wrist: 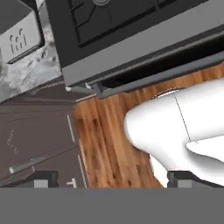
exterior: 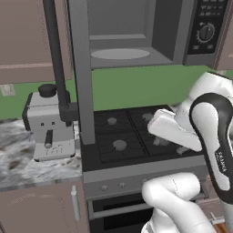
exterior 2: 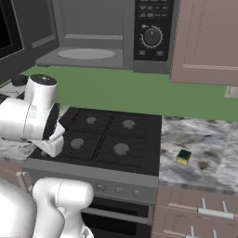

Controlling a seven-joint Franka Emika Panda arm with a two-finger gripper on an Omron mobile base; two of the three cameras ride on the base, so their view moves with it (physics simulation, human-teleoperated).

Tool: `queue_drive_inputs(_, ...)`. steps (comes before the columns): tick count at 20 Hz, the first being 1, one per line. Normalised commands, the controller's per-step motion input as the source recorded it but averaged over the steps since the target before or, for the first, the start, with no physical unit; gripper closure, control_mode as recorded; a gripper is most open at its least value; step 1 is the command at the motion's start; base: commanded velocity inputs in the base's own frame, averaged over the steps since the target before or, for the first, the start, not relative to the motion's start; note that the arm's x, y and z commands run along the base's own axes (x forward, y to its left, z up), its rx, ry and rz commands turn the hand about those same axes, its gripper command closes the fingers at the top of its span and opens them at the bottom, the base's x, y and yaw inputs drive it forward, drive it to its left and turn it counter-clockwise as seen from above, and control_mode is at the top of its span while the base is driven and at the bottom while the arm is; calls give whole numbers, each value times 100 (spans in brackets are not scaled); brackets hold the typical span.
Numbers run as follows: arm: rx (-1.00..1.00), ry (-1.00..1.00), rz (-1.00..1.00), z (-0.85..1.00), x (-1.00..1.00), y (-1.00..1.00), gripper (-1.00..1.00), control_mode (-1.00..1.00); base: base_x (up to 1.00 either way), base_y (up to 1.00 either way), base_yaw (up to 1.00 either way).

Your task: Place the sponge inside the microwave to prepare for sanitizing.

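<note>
The microwave hangs above the stove with its door swung fully open. The grey cavity and the round pale turntable are exposed in both base views. The left base view shows the door edge-on as a tall grey slab. The right base view shows its black glass face at the upper left edge. The control panel with its round knob is seen most clearly in the right base view.

The sponge lies flat on the marbled desk to the right of the stove, green layer up, well apart from the arm and from the microwave. It is visible in the right base view.

The coffee machine stands on the desk to the left of the stove. It is seen whole in the left base view and as a corner in the hand view.

The hand view looks down on the stove's front edge, the oven handle, the wooden floor and the cabinet fronts. The two dark fingertips of the jaws sit at the bottom corners of that view, wide apart, with nothing between them. The stove front lies far ahead of the jaws. The sponge is nowhere near them.

In the base views the arm's folded white links stand over the front of the stove.
</note>
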Motion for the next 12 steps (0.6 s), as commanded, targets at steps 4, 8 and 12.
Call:
queue_drive_inputs(4, -56, -7, 18, -71, 35, -99, -100, -100, 0, 0, 0)
queue_drive_inputs(8, -27, -1, 3, -48, 58, -97, -100, -100, 0, 0, 0)
queue_drive_inputs(12, 0, 4, -14, -60, 90, -100, -100, -100, 0, 0, 0)
